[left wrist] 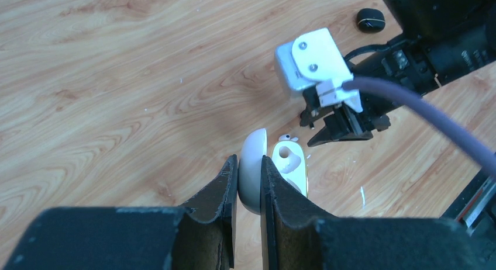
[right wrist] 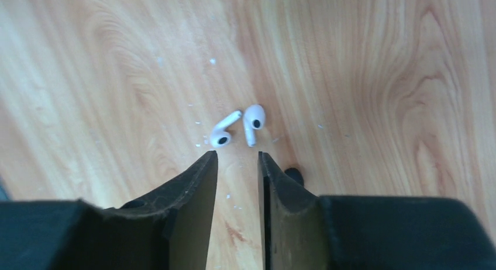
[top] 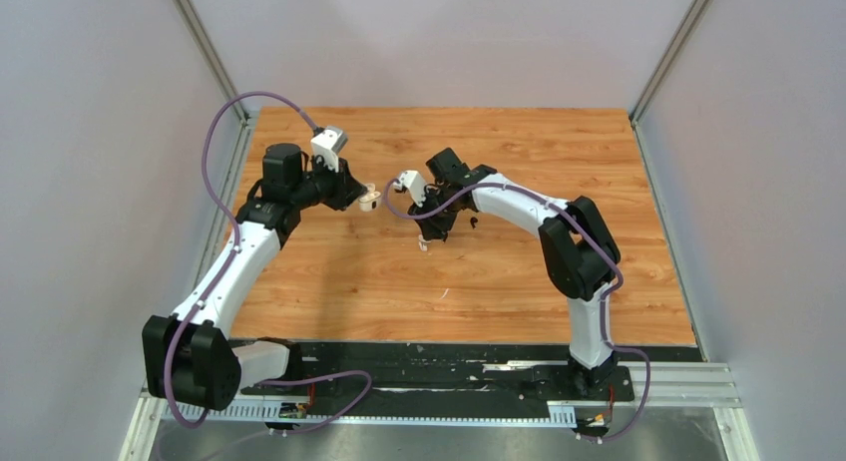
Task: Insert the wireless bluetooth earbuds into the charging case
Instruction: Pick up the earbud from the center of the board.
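Observation:
My left gripper [left wrist: 248, 162] is shut on the lid of the open white charging case [left wrist: 252, 165] and holds it above the table. The case's base [left wrist: 290, 165] faces up, and the one socket I can see is empty. It also shows in the top view [top: 368, 199]. Two white earbuds [right wrist: 224, 134] [right wrist: 254, 120] lie side by side on the wood, just beyond my right gripper [right wrist: 237, 155]. That gripper is open, empty and pointing down over them. A small black thing [right wrist: 294, 175] peeks from behind its right finger; I cannot tell what it is.
A closed black case [left wrist: 371, 20] lies on the wood beyond the right arm [top: 519, 207]. Grey walls close in the wooden table [top: 329, 281] on three sides. A few white specks lie on the wood.

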`<action>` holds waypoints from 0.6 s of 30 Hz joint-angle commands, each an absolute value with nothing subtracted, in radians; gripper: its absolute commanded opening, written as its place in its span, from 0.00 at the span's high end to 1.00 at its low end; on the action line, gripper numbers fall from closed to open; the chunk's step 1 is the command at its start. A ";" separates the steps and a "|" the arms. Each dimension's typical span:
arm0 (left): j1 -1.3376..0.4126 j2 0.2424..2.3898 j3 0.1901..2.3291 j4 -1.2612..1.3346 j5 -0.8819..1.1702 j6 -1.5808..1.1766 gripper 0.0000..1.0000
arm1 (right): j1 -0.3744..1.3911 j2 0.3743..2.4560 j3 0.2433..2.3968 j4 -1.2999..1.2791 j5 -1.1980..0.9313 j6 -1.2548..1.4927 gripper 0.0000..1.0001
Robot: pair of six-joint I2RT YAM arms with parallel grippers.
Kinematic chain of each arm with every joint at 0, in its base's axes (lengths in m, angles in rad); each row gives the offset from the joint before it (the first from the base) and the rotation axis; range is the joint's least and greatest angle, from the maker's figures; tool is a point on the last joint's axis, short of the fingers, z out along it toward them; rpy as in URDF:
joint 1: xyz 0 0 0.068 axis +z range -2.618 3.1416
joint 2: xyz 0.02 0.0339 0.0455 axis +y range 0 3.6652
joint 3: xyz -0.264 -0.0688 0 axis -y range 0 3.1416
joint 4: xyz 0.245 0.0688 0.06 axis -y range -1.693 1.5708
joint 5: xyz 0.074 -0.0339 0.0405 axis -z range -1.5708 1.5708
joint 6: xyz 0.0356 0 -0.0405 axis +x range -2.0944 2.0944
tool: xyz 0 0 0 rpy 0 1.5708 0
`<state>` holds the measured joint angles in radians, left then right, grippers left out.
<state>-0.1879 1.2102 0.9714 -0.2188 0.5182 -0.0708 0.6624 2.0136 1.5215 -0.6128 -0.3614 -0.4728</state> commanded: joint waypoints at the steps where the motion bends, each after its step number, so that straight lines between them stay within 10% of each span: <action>1: -0.182 1.206 0.996 -0.217 0.536 -0.071 1.00 | 0.638 2.048 1.628 -0.703 -0.604 -0.424 0.71; 18: -0.144 1.173 1.020 -0.297 0.486 -0.060 1.00 | 0.640 2.166 1.677 -0.593 -0.439 -0.292 0.75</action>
